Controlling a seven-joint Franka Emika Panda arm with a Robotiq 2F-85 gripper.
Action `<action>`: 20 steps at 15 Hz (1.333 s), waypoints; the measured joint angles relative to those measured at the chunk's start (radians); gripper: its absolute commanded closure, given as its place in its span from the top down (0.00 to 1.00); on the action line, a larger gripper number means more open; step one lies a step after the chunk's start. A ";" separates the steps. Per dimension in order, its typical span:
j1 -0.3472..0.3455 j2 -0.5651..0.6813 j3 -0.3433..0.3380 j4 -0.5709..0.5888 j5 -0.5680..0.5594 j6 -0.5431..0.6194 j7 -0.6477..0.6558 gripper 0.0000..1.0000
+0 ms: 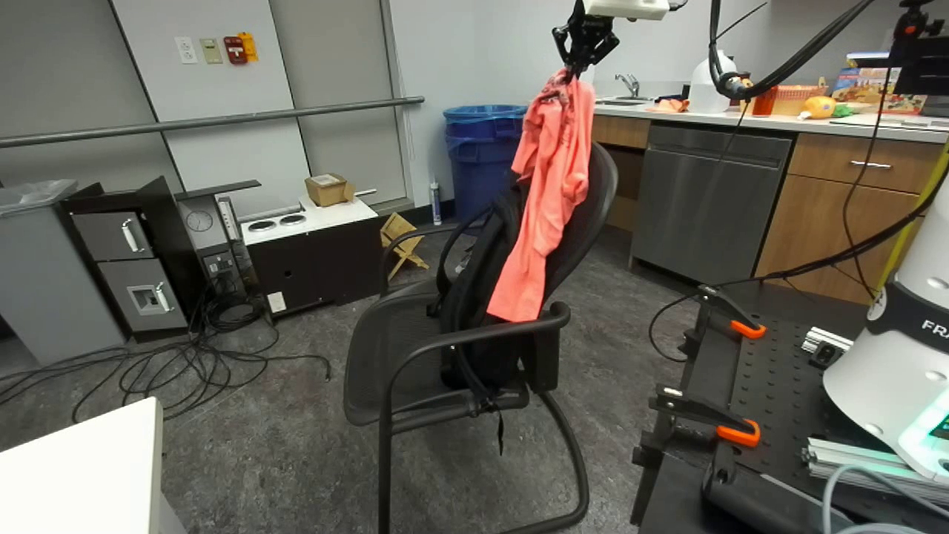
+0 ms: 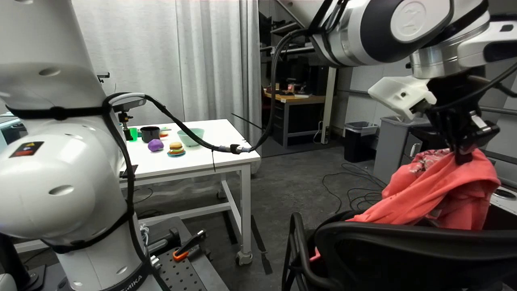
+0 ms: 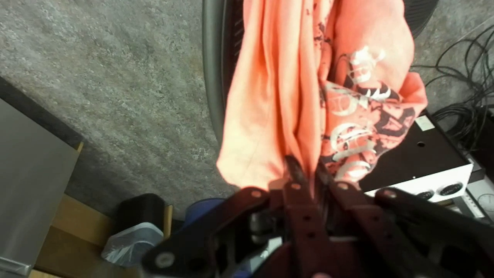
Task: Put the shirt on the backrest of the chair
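Observation:
The salmon-pink shirt (image 1: 549,185) hangs limp from my gripper (image 1: 572,68), which is shut on its bunched upper end. The shirt also shows in an exterior view (image 2: 428,194) and in the wrist view (image 3: 262,116), with a dark and white print. My gripper shows there too (image 2: 463,155), (image 3: 306,166), above the top of the backrest (image 1: 602,185). The shirt hangs down the seat side of the black backrest (image 2: 404,250), its lower end near an armrest. The chair (image 1: 385,356) stands upright on the floor. Cloth between the fingers is partly hidden.
A black bag-like thing with straps (image 1: 482,274) leans against the backrest on the seat. The chair's armrest (image 1: 474,334) is close to the shirt's lower end. A blue bin (image 1: 485,156) and a counter (image 1: 741,119) stand behind. The robot's black base table (image 1: 778,371) is beside the chair.

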 measured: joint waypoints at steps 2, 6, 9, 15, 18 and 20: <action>-0.016 0.000 -0.015 0.010 0.001 -0.001 0.008 0.02; -0.046 0.013 -0.045 0.015 0.009 -0.003 0.017 0.02; -0.064 0.047 -0.064 0.014 0.009 -0.003 0.032 0.02; -0.084 0.148 -0.105 -0.001 0.007 -0.007 0.050 0.02; -0.084 0.196 -0.119 -0.011 0.000 -0.007 0.065 0.02; -0.084 0.222 -0.122 -0.011 -0.001 -0.008 0.071 0.02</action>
